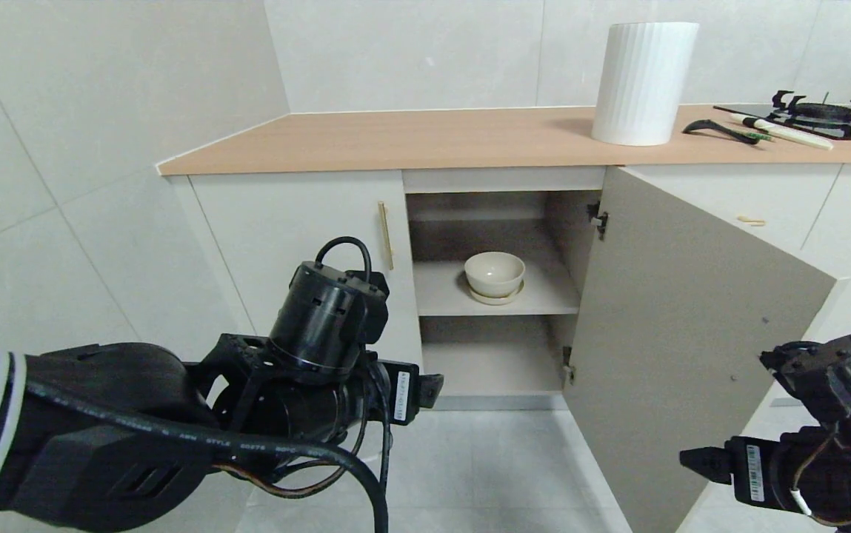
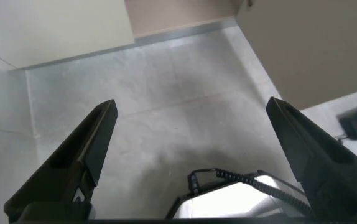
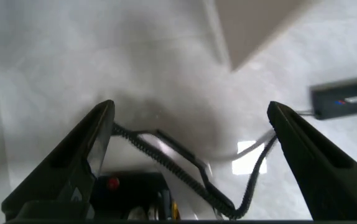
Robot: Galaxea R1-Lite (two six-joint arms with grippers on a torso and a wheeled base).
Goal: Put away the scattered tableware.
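The bowl point(image 1: 494, 272) on its plate point(image 1: 494, 297) sits on the shelf point(image 1: 544, 292), well apart from the left gripper point(image 2: 191, 106) and right gripper point(image 3: 191, 106). Both gape wide, empty, over floor point(image 1: 499, 466); the door point(image 1: 677, 333) stands open.

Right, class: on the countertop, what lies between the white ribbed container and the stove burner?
In the head view, a black curved utensil and a long white utensil lie on the wooden countertop there.
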